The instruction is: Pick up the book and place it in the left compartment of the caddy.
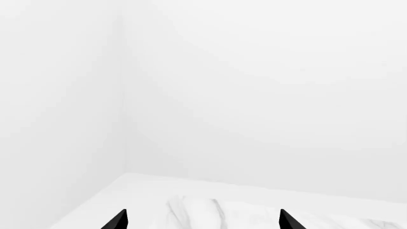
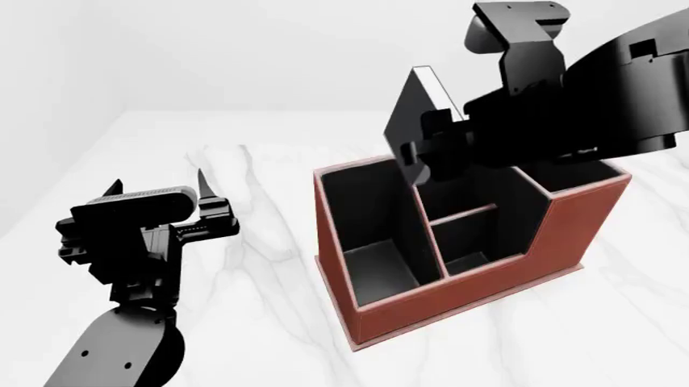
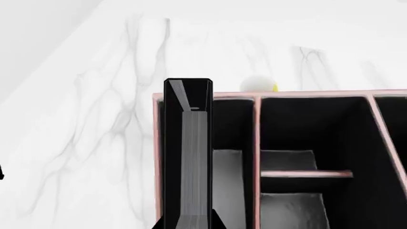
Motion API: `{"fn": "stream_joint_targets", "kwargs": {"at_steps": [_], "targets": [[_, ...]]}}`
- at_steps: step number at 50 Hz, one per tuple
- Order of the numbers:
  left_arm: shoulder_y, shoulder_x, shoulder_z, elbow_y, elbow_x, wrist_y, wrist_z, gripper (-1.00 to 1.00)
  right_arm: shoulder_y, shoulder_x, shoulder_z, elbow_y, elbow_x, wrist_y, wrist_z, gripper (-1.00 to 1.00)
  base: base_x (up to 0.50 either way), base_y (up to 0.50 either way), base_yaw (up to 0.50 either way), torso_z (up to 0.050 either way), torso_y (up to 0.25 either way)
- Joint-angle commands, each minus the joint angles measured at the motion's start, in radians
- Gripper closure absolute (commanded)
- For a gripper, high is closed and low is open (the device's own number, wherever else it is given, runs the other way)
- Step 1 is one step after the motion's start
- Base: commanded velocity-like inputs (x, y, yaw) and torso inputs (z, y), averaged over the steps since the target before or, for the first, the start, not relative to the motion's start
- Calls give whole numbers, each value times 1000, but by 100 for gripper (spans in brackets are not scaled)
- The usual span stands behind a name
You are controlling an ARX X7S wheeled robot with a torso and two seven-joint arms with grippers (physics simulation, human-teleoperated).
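Nearest in the head view, at about 8 o'clock, the left gripper (image 2: 205, 189) hovers over the white, grey-veined marble table (image 2: 258, 322); its thin dark fingers are apart and hold nothing, with only their two pointed tips showing in the left wrist view. At the centre stands the caddy (image 2: 463, 294), a rectangular box in reddish-brown leather-look material with a matte black lining and a stepped front wall. Its left compartment (image 2: 366, 234) is a long narrow slot at the low-walled end. Above that slot, towards 1 o'clock, the right gripper (image 2: 431, 149) is clamped on the book (image 2: 415, 121), a thin black slab with white page edges. The book is held in the air, tilted, long axis steeply up and down, top edge leaning away.
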Motion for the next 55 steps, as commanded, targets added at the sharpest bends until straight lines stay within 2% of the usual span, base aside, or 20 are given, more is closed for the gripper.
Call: {"fn": "stream_joint_targets", "kwargs": {"at_steps": [1,17,24,31,38,55], "targets": [[-1,-3,3,-8,-1,6,-3,-100,15,-3,-13,3,80,-2,68,100,0,0,0,0,0],[-6,-7,3,-14,-6,7,-7,-100,-49,11,-75,-73,193,-43,150,100,0,0,0,1,1],[-6,-7,8,-16,-7,10,-9,-100,-65,2,-71,-75,173,-45,127,100,0,0,0,0,1],[-5,-8,11,-22,-6,15,-11,-100,-91,-38,-63,13,23,-21,9,100,0,0,0,0,0],[-5,-8,16,-22,-6,15,-12,-100,-113,-135,-100,163,-181,-2,-194,100,0,0,0,0,1],[-4,-11,20,-33,-7,26,-16,-100,-149,-230,-197,324,-371,3,-423,100,0,0,0,0,1]]}}
